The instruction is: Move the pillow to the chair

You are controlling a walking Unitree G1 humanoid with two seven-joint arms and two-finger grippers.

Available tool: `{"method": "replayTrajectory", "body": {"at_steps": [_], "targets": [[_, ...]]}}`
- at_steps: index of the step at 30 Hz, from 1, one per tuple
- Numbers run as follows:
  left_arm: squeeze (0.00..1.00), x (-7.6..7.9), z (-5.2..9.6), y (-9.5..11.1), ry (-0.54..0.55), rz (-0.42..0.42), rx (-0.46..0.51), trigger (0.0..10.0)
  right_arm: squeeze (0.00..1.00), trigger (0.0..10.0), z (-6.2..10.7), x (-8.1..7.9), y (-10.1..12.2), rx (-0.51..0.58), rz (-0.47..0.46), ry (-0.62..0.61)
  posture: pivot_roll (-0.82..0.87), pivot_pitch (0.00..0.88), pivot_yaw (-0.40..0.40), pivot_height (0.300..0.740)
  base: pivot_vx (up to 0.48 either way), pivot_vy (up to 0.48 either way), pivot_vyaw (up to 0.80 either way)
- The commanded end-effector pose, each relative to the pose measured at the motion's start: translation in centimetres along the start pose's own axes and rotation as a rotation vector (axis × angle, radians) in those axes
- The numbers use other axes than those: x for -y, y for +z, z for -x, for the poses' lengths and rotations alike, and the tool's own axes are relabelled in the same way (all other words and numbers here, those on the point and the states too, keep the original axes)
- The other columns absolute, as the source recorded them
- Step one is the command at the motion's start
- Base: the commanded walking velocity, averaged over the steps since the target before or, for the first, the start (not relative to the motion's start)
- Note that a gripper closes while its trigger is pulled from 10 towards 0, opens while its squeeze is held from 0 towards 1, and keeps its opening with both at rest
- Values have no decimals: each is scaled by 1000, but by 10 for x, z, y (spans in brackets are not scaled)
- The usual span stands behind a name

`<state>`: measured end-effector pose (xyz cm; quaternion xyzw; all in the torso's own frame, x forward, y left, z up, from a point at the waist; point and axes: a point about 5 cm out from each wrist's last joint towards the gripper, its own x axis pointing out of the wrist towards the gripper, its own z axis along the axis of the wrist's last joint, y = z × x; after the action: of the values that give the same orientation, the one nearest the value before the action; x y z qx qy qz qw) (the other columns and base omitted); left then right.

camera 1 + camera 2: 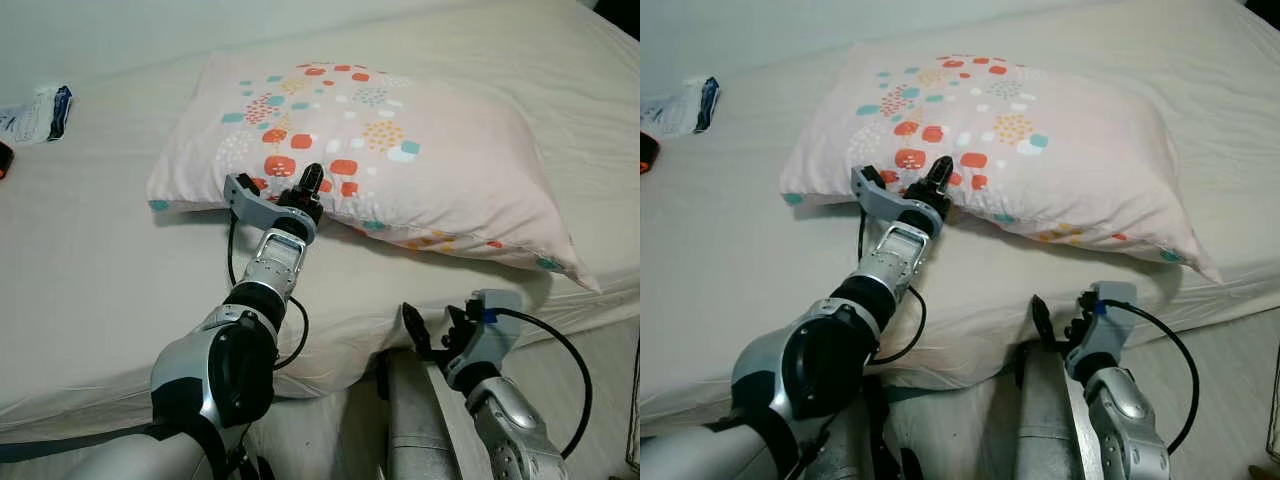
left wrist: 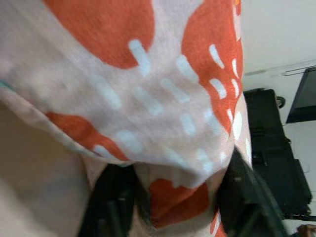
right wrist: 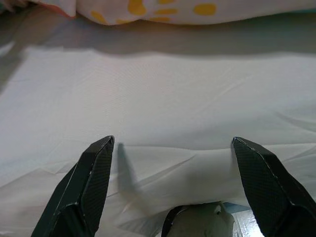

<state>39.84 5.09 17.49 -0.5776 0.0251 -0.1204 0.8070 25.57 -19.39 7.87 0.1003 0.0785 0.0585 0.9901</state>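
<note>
A pale pink pillow (image 1: 400, 140) with orange, teal and yellow prints lies on the bed (image 1: 100, 260), its near edge raised. My left gripper (image 1: 305, 195) is at the pillow's near edge, one black finger lying on top of the fabric. In the left wrist view a bulge of the pillow (image 2: 148, 98) sits pinched between the two fingers (image 2: 111, 202), so the gripper is shut on it. My right gripper (image 1: 432, 335) hangs low at the bed's front edge, open, its fingertips (image 3: 96, 163) spread over bare sheet, a short way from the pillow's near right side (image 3: 163, 10).
A white and blue packet (image 1: 38, 112) lies at the bed's far left, with a small red and black object (image 1: 4, 158) at the frame's edge below it. The sheet hangs over the bed's front edge (image 1: 330, 370), close to my body.
</note>
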Motion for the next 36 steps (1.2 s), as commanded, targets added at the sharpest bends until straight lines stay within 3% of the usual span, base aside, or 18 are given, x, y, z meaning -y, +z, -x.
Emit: {"method": "replayTrajectory", "body": {"at_steps": [1, 4, 8, 9, 12, 14, 15, 19, 24, 26, 29, 31, 32, 33, 35, 36], "targets": [[0, -8, 2, 4, 33, -30, 5, 0, 0, 10000, 3, 3, -8, -33, -4, -16, -274, 310, 106, 565, 0, 0, 0], [0, -9, 2, 8, 36, -63, 9, 0, 0, 10000, 0, 3, -9, -34, -3, -17, -261, 300, 104, 565, 0, 0, 0], [0, -15, 4, 19, 48, -193, 14, 0, 0, 10000, -5, 8, -13, -49, 24, -59, -242, 283, 106, 565, 0, 0, 0], [0, -15, 4, 19, 48, -193, 14, 0, 0, 10000, -5, 8, -13, -49, 24, -59, -242, 283, 106, 565, 0, 0, 0], [0, -34, 13, 37, 116, -312, 58, 0, 0, 10000, -10, 12, -14, -45, 17, -84, -205, 262, 98, 565, 0, 0, 0], [0, -43, 18, 46, 128, -330, 86, 0, 0, 10000, -13, 11, -15, -47, 19, -80, -192, 250, 91, 565, 0, 0, 0], [0, -55, 26, 58, 130, -347, 124, 0, 0, 10000, -18, 8, -17, -53, 24, -66, -169, 226, 78, 565, 0, 0, 0], [0, -62, 33, 64, 117, -379, 143, 0, 0, 10000, -22, 6, -18, -54, 26, -50, -155, 213, 74, 565, 0, 0, 0], [0, -84, 66, 61, 77, -467, 160, 0, 0, 10000, -39, -3, -16, -52, 38, -8, -116, 156, 56, 565, 0, 0, 0], [0, -84, 66, 61, 77, -467, 160, 0, 0, 10000, -39, -3, -16, -52, 38, -8, -116, 156, 56, 565, 0, 0, 0], [0, -94, 89, 52, 116, -510, 145, 0, 0, 10000, -47, -6, -13, -41, 39, 5, -103, 133, 53, 565, 0, 0, 0], [0, -95, 93, 51, 120, -518, 145, 0, 0, 10000, -48, -6, -13, -38, 39, 6, -103, 133, 53, 565, 0, 0, 0], [0, -99, 106, 50, 136, -539, 134, 0, 0, 10000, -51, -8, -13, -36, 39, 10, -87, 107, 54, 565, 0, 0, 0], [0, -99, 106, 50, 136, -539, 134, 0, 0, 10000, -51, -8, -13, -36, 39, 10, -87, 107, 54, 565, 0, 0, 0], [0, -104, 132, 49, 166, -553, 101, 0, 0, 10000, -56, -11, -12, -31, 43, 24, -77, 101, 56, 565, 0, 0, 0], [0, -104, 132, 49, 166, -553, 101, 0, 0, 10000, -56, -11, -12, -31, 43, 24, -77, 101, 56, 565, 0, 0, 0]]}}
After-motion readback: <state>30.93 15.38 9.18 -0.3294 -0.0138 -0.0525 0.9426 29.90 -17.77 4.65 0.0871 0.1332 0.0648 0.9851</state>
